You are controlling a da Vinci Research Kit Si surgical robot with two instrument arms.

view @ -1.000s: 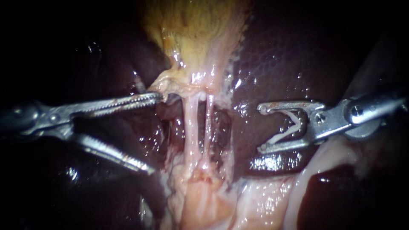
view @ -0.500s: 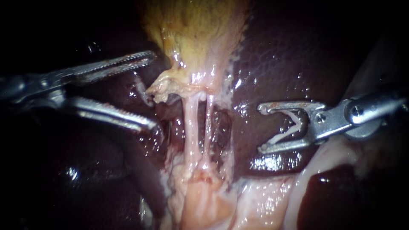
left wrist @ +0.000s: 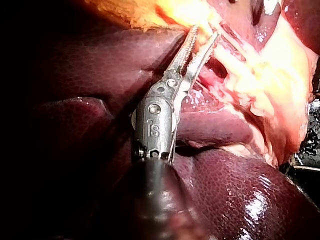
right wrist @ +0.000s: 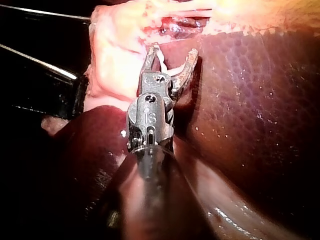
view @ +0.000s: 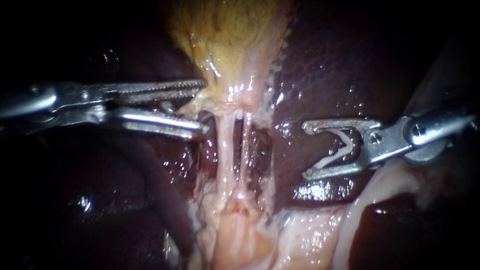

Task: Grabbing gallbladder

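Observation:
The yellowish gallbladder (view: 230, 40) hangs at the top centre and narrows into pale tissue with two thin tubes (view: 225, 145) running down. My left instrument (view: 205, 108) reaches its neck from the left. Its toothed jaws stand narrowly open, the upper one touching the gallbladder's lower edge and a ragged flap of pale tissue between them. In the left wrist view the same jaws (left wrist: 204, 34) point at the yellow tissue (left wrist: 150, 12) with a slim gap. My right instrument (view: 307, 151) hovers over the liver (view: 330, 75), its wide jaws carrying a white clip (view: 335, 152), also seen in the right wrist view (right wrist: 172, 51).
Dark liver lobes surround the field on both sides. Pale fatty tissue (view: 240, 235) spreads below the tubes and off to the lower right. A dark window of liver bed shows behind the tubes.
My left instrument's jaws have narrowed from wide open and moved right onto the gallbladder's neck edge. The right instrument has stayed still.

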